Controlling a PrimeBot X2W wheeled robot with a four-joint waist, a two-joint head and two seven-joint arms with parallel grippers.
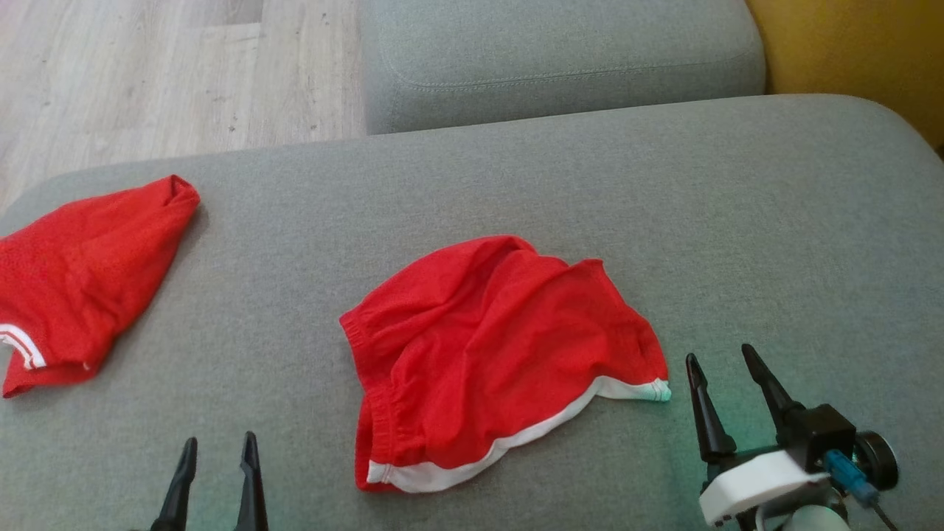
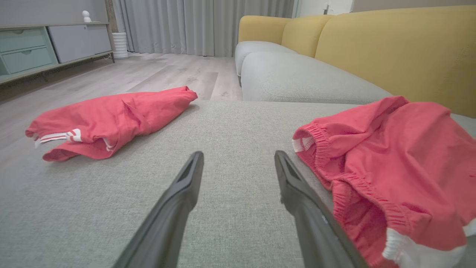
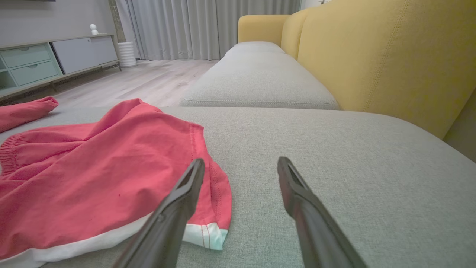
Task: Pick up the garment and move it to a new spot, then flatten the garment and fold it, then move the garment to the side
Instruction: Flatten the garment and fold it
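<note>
two red garments on one grey fabric sofa cushion [image 1: 737, 221]. crumpled red shorts with a white hem band [image 1: 501, 346] lie mid-cushion; second red garment with white stripes [image 1: 81, 280] sits well apart at the left edge. shorts' long axis runs left-right: gathered waistband faces the robot's left, white hem toward the robot. two claws: left claw [image 1: 221, 439] and right claw [image 1: 719, 354], both spread wide, empty; right one just beside the hem's corner
</note>
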